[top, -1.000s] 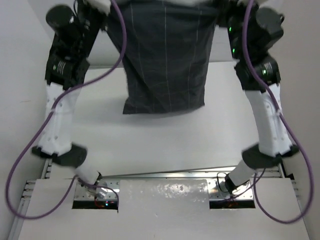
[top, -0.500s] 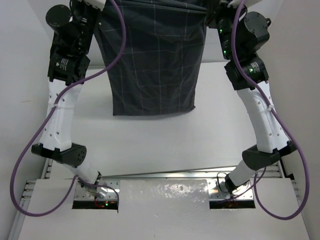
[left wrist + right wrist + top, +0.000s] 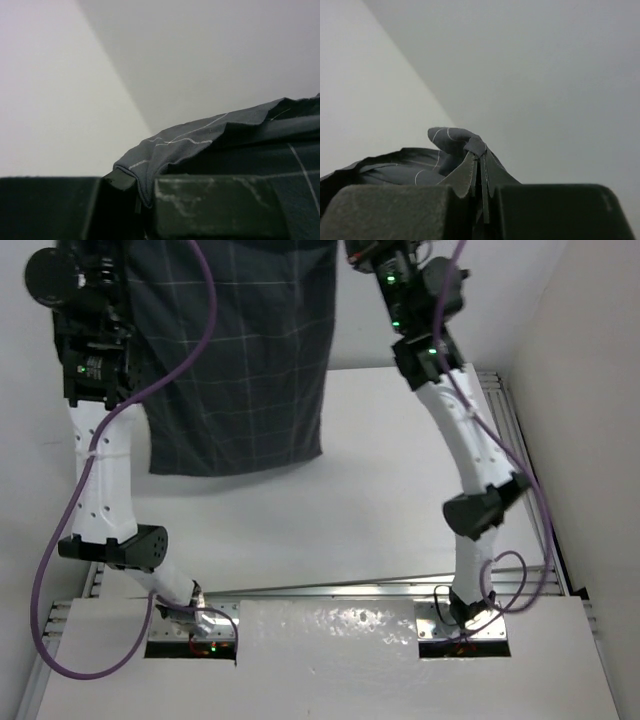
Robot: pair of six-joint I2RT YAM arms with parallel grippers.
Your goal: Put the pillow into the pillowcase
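The pillowcase (image 3: 235, 370), dark charcoal with thin light check lines, hangs limp from the top of the top external view, and its lower hem hangs over the left half of the table. My left gripper (image 3: 142, 200) is shut on one upper corner of the pillowcase (image 3: 200, 145). A bunched corner of the pillowcase (image 3: 455, 142) sticks up between the closed fingers of my right gripper (image 3: 482, 200). Both arms are raised high, and their fingertips are cut off by the upper edge of the top external view. The pillow is out of view.
The white table (image 3: 400, 500) lies below the hanging cloth. Pale walls close in on the left and on the right (image 3: 590, 390). A metal rail (image 3: 330, 590) and both arm bases sit at the near edge. Purple cables (image 3: 45, 570) loop beside each arm.
Both arms have swung to the left with the pillowcase held between them. The hanging cloth has shifted from the middle of the table to its left side.
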